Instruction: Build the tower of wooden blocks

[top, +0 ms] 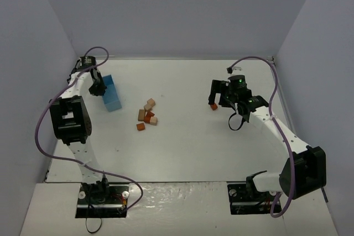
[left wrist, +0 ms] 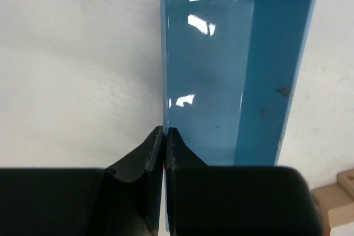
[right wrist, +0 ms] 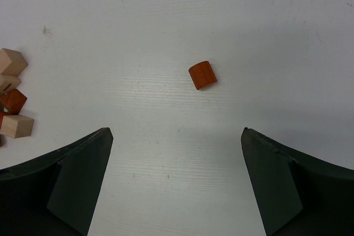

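1. The left arm [top: 69,121] reaches far along the left edge of the white counter [top: 188,147], with its wrist bent toward a blue box [top: 112,96].
2. The left jaws are clamped together on one long wall of the box, whose open side faces the wrist camera.
3. The right arm [top: 275,128] stretches far and inward, wrist angled down.
4. The right jaws stand wide apart; a lone reddish-brown block [right wrist: 202,75] lies on the counter just ahead of the gap.
5. The other small wooden blocks [top: 147,114], tan and reddish-brown, lie clustered mid-counter, right of the box.

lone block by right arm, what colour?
Lone block is reddish-brown; best in right wrist view.
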You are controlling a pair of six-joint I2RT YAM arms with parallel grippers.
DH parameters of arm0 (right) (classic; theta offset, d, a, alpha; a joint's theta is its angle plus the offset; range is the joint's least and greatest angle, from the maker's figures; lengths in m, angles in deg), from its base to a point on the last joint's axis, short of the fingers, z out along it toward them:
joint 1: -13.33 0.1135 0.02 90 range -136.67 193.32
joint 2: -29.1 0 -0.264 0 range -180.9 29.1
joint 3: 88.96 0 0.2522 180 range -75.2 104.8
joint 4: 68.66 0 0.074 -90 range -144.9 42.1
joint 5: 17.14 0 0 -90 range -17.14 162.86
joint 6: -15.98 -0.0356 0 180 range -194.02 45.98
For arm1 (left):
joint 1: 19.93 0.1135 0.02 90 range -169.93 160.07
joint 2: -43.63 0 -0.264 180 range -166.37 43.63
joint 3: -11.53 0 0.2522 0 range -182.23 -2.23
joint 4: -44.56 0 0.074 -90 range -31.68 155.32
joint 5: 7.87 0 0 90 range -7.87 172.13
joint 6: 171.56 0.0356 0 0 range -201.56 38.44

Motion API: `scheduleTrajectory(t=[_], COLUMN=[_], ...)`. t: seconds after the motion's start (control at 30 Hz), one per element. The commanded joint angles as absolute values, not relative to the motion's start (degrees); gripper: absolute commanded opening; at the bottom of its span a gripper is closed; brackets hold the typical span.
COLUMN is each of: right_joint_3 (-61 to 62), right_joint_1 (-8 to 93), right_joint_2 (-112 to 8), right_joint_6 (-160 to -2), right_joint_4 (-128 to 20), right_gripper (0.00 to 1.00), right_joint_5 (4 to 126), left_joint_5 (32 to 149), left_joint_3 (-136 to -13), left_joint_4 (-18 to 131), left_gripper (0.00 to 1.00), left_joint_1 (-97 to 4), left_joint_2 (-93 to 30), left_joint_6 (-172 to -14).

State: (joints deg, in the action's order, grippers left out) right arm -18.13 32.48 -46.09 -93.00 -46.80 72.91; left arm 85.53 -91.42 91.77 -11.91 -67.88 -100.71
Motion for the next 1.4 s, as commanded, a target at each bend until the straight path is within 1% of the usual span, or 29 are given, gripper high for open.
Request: scheduleTrajectory(t=[0.0,0.03,0.13,0.23,0.33,0.4,0.43,0.47,0.53,0.63,0.7,0.8,0.87,0.97,1.0,1.07,1.1,1.13,1.23,1.37], right_joint_3=[-14.8,-14.3,-13.2,-12.0,-10.1,-8.9,-8.3,-7.5,-5.1,-1.4,0.6,4.4,6.5,8.4,9.0,10.0,10.7,11.3,12.0,13.3], right_joint_1=[32.2,32.2,32.2,32.2,32.5,32.6,32.7,32.9,35.5,43.0,46.1,48.7,50.8,54.1,54.5,56.1,56.9,57.6,59.5,60.8], right_joint_2=[-45.1,-45.4,-46.2,-46.6,-46.6,-47.2,-47.7,-48.2,-50.2,-53.7,-56.2,-62.0,-66.4,-71.7,-72.5,-75.3,-76.9,-78.1,-80.8,-83.9], right_joint_6=[-92.1,-92.0,-92.1,-92.1,-91.9,-90.4,-89.1,-88.4,-86.0,-80.8,-79.4,-78.2,-75.2,-71.6,-70.6,-68.3,-67.4,-66.6,-64.8,-63.3], right_joint_4=[-47.7,-47.6,-47.3,-47.3,-47.4,-47.5,-47.4,-47.3,-47.5,-47.4,-47.5,-47.6,-47.8,-48.0,-48.1,-48.1,-48.1,-48.2,-48.2,-48.4], right_gripper=[1.0,1.0,1.0,1.0,1.0,1.0,1.0,1.0,1.0,1.0,1.0,1.0,0.97,0.78,0.75,0.63,0.59,0.57,0.56,0.58], right_joint_5=[75.4,75.5,76.1,76.4,77.7,76.2,74.0,71.7,71.2,76.4,76.8,74.5,73.9,72.6,72.3,70.9,70.5,70.1,68.5,64.9], left_joint_5=[80.9,80.9,81.0,82.0,83.6,84.8,85.2,85.6,86.5,87.3,87.5,87.9,88.2,89.8,90.0,90.5,90.5,90.5,90.5,90.9], left_joint_3=[-103.8,-105.8,-113.6,-117.3,-118.2,-117.7,-116.8,-116.0,-113.7,-108.4,-104.0,-94.3,-89.4,-80.3,-79.1,-74.3,-71.7,-69.8,-65.9,-62.2], left_joint_4=[93.4,94.1,96.2,96.8,96.8,96.7,96.6,96.6,96.4,96.2,96.0,94.1,93.8,94.2,94.3,94.9,95.1,95.2,95.1,94.2], left_gripper=[0.0,0.0,0.15,0.26,0.43,0.55,0.6,0.63,0.69,0.78,0.82,0.83,0.9,0.92,0.93,0.93,0.93,0.93,0.93,0.93], left_joint_1=[-9.6,-9.0,-8.2,-8.2,-8.2,-8.3,-8.5,-8.8,-9.5,-11.7,-13.5,-16.7,-17.8,-18.6,-18.7,-18.7,-18.8,-18.8,-18.8,-18.8], left_joint_2=[-71.1,-72.1,-77.2,-79.6,-79.4,-77.7,-75.8,-74.1,-70.0,-61.6,-56.3,-47.1,-40.7,-34.2,-32.0,-26.8,-24.7,-23.4,-21.1,-19.2], left_joint_6=[-99.3,-99.3,-99.3,-99.5,-99.9,-100.1,-100.2,-100.1,-99.3,-98.1,-97.5,-97.3,-97.1,-96.8,-96.8,-96.5,-96.4,-96.4,-96.3,-96.7])
